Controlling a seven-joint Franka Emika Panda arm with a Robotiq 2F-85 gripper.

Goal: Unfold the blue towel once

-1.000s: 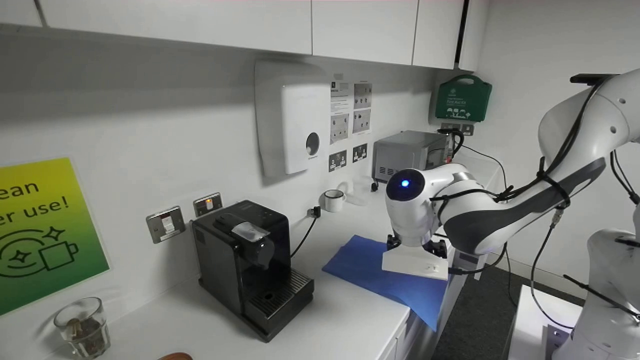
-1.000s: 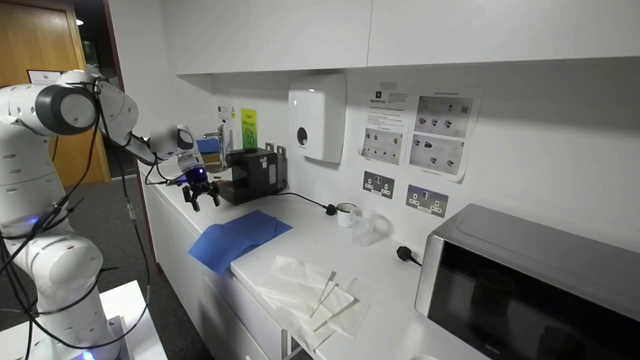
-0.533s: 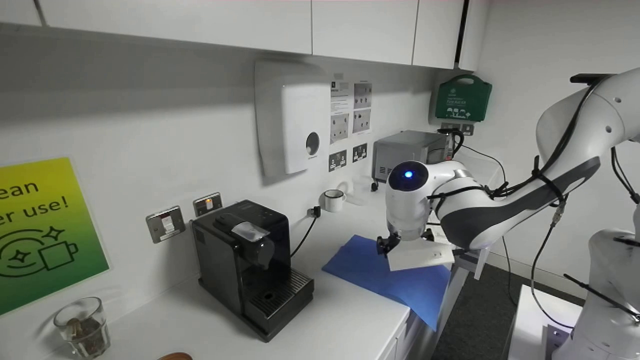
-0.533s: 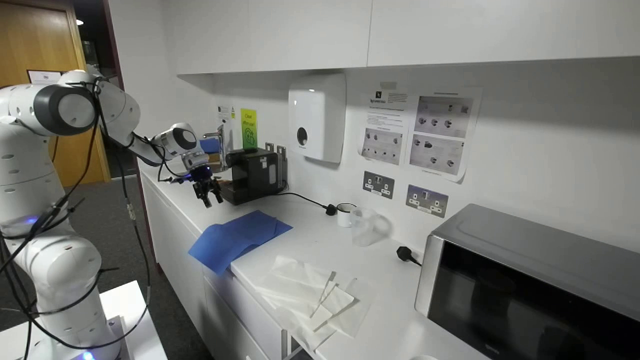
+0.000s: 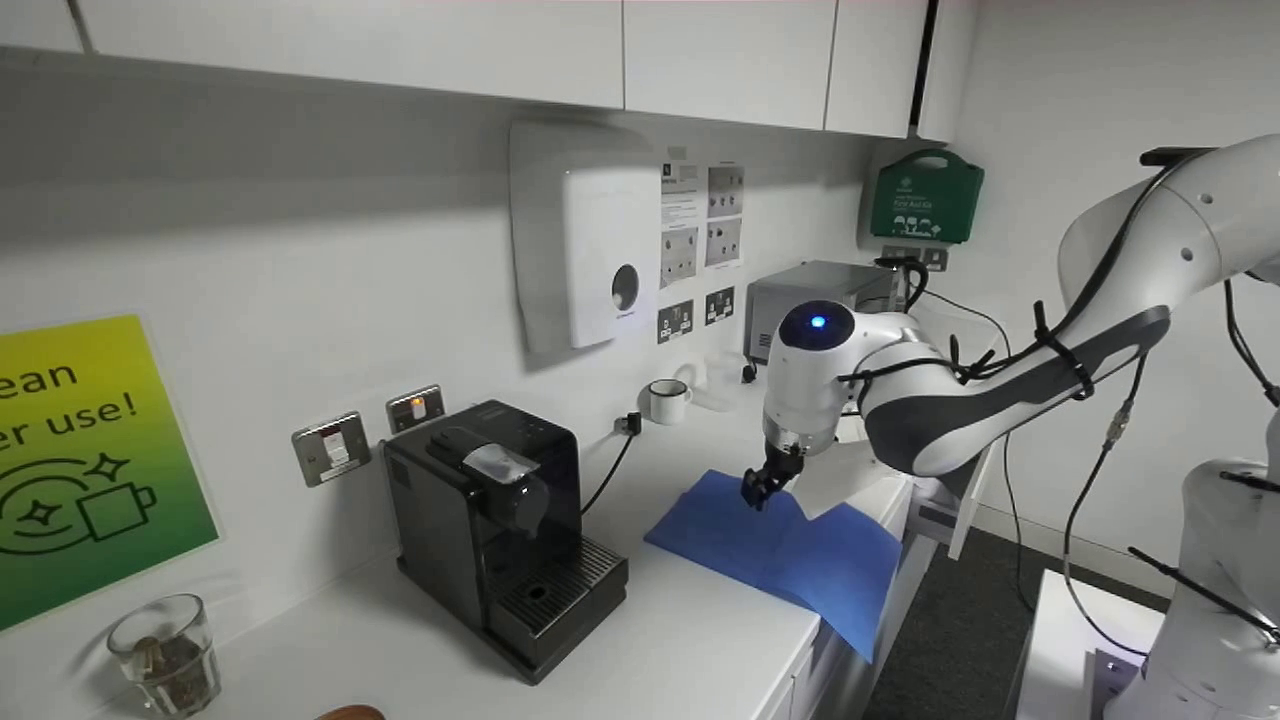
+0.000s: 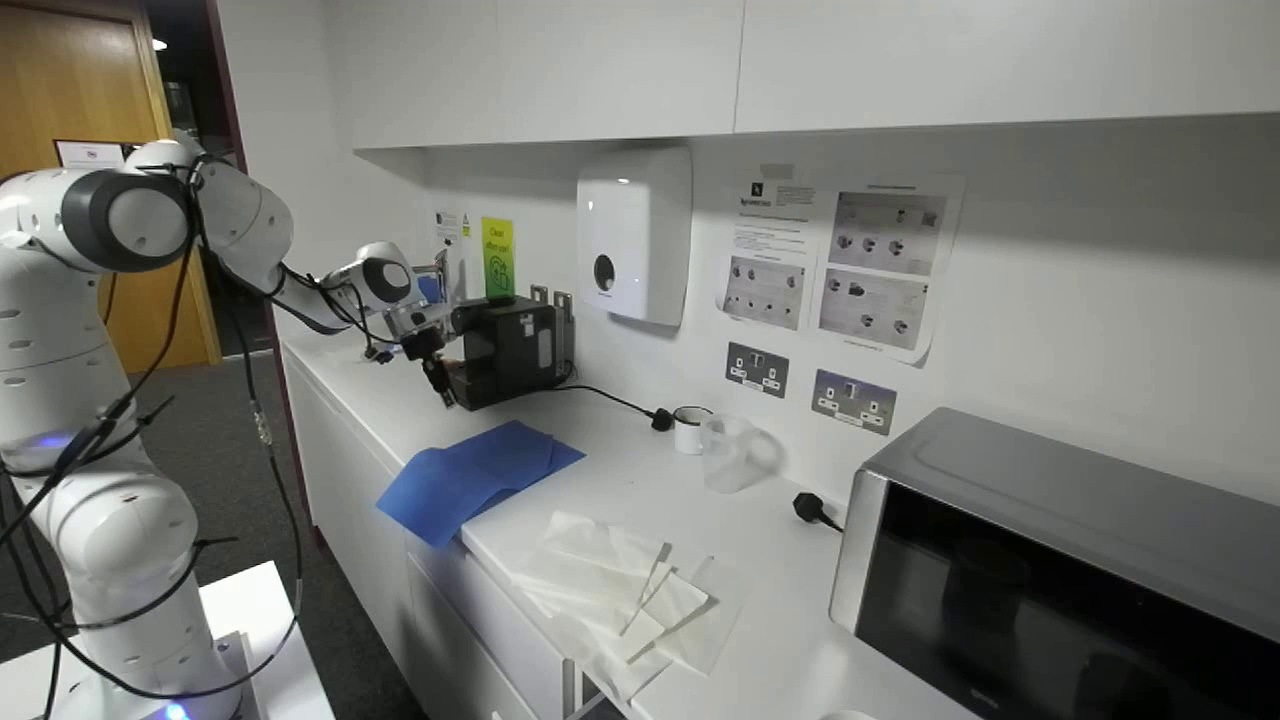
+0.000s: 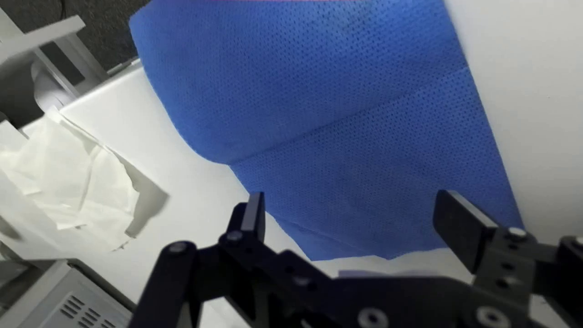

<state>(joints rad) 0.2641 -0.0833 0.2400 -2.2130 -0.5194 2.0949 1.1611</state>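
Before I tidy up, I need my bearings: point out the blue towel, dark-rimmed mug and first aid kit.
Blue towel point(image 7: 360, 136), wrist view: beside its crease.
Dark-rimmed mug point(image 5: 668, 406), in an exterior view: white side.
First aid kit point(image 5: 926, 199), in an exterior view: green front.

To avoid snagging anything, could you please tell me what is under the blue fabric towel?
The blue fabric towel rests on the white countertop, overhanging its edge; anything else beneath is hidden.

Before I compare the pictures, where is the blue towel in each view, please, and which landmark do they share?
In an exterior view: the blue towel, below and right of centre.
In an exterior view: the blue towel, below and left of centre.
In the wrist view: the blue towel, across the upper middle.
Shared landmark: the microwave, in all three views.
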